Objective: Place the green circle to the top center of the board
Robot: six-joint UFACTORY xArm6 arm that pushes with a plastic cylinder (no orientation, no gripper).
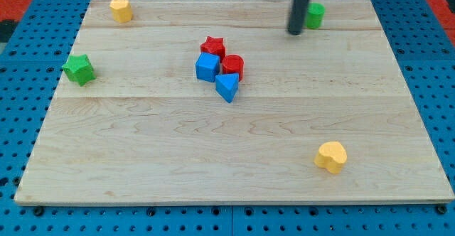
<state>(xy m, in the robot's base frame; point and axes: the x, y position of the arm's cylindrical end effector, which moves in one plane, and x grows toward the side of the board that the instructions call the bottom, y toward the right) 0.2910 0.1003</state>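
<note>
The green circle is a short green cylinder near the view's top, right of centre, on the wooden board. My rod comes down from the view's top edge and my tip rests on the board just left of and slightly below the green circle, partly covering its left side. Whether the tip touches the block I cannot tell.
A yellow block sits at the top left. A green star lies at the left edge. A red star, red cylinder, blue cube and blue triangle cluster at the centre. A yellow heart lies at the lower right.
</note>
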